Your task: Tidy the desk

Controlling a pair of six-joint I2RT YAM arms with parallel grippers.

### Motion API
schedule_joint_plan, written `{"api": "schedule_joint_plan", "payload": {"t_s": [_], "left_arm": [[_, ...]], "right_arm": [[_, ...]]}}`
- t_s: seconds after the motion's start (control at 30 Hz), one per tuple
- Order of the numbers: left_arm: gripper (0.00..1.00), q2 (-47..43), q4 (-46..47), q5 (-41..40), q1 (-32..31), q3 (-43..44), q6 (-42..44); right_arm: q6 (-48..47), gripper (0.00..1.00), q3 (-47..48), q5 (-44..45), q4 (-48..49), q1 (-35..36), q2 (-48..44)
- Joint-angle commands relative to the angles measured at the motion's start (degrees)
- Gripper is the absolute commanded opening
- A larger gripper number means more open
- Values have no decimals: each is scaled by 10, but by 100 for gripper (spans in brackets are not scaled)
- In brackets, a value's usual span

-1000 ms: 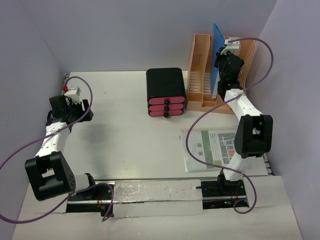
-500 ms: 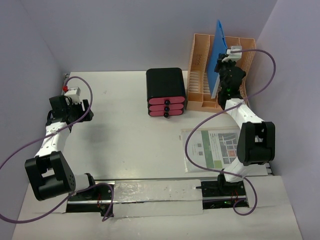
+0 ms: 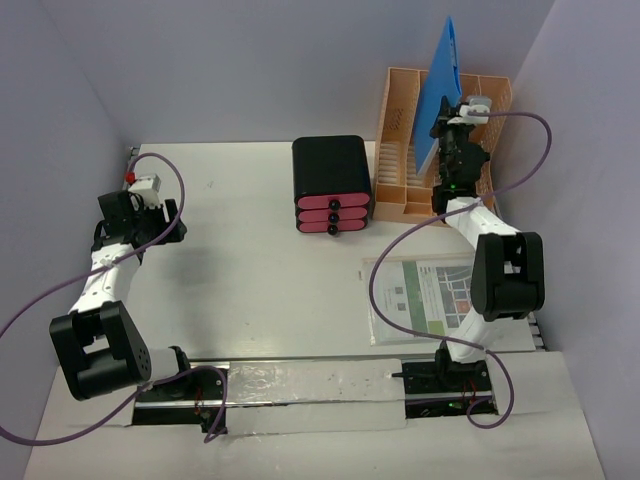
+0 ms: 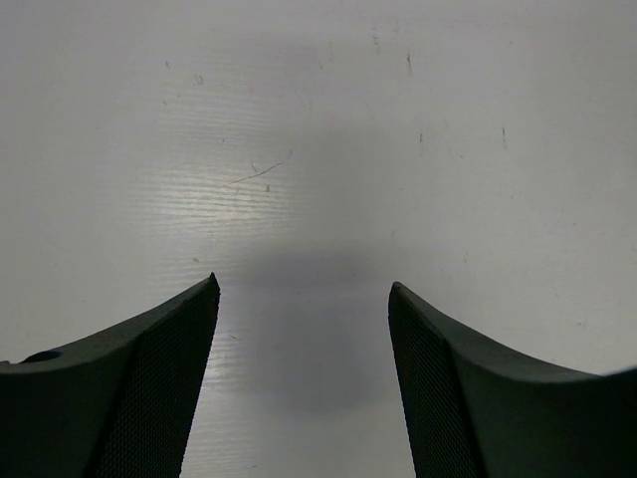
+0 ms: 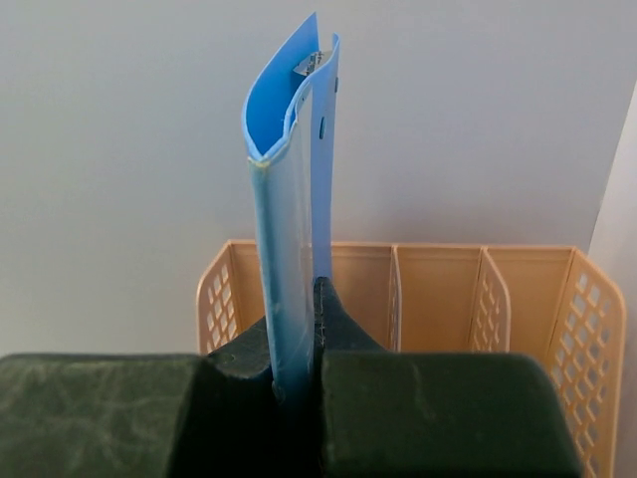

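The white desk (image 3: 250, 290) has a metal rail along its near edge. My right gripper (image 3: 446, 140) is shut on a blue folder (image 3: 438, 90) and holds it upright above the orange slotted file rack (image 3: 400, 130) at the back right. In the right wrist view the folder (image 5: 294, 199) stands edge-on between my fingers, with the rack's compartments (image 5: 438, 289) behind it. My left gripper (image 3: 150, 215) is open and empty at the left side of the desk; its view shows only bare desk surface (image 4: 318, 149) between the fingers (image 4: 149, 378).
A black box with pink drawers (image 3: 331, 185) stands left of the rack. A clear sleeve with a printed sheet (image 3: 430, 295) lies on the desk at the right, near the right arm. Purple cables loop from both arms. Grey walls enclose the desk.
My right gripper has raised the blue folder over the rack. The left arm has not moved.
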Motion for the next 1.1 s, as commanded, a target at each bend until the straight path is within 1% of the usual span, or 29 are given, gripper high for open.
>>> {"api": "schedule_joint_plan", "payload": {"t_s": [0.0,0.17,0.27,0.5,0.6,0.63,0.67,0.7,0.77,0.8,0.87,0.93,0.97,1.03,1.07], "left_arm": [[76,1,18,15,3,16,10],[76,0,15,22,4,15,12],[76,-3,16,22,5,13,14],[76,-2,11,35,6,16,13],[76,-4,11,38,7,14,14],[76,-5,11,40,7,14,15],[76,-6,10,42,7,13,15],[76,-9,9,44,8,13,16],[75,-11,6,50,8,14,17],[76,-11,3,52,8,15,17],[76,-11,-2,58,8,17,18],[75,-10,-8,62,7,20,19],[75,-10,-11,64,7,22,21],[75,-11,-17,65,8,24,24],[75,-12,-20,65,8,26,28]], "right_arm": [[2,0,-13,-2,93,-3,19],[-15,0,-37,9,114,-3,53],[-20,0,-63,15,115,-3,58],[-14,0,-132,26,120,-3,11],[-25,0,-137,51,116,-3,7],[-28,9,-132,61,102,-3,8],[-29,23,-127,69,87,-3,9],[-27,40,-123,78,75,-3,9],[-16,79,-114,94,41,-3,0],[-9,86,-107,98,8,-3,-6],[19,91,-93,103,-57,-3,-34],[77,95,-79,126,-130,-3,-78],[122,96,-68,154,-195,-3,-106],[183,97,-54,194,-292,-3,-142],[216,97,-43,212,-390,-3,-157]]}}
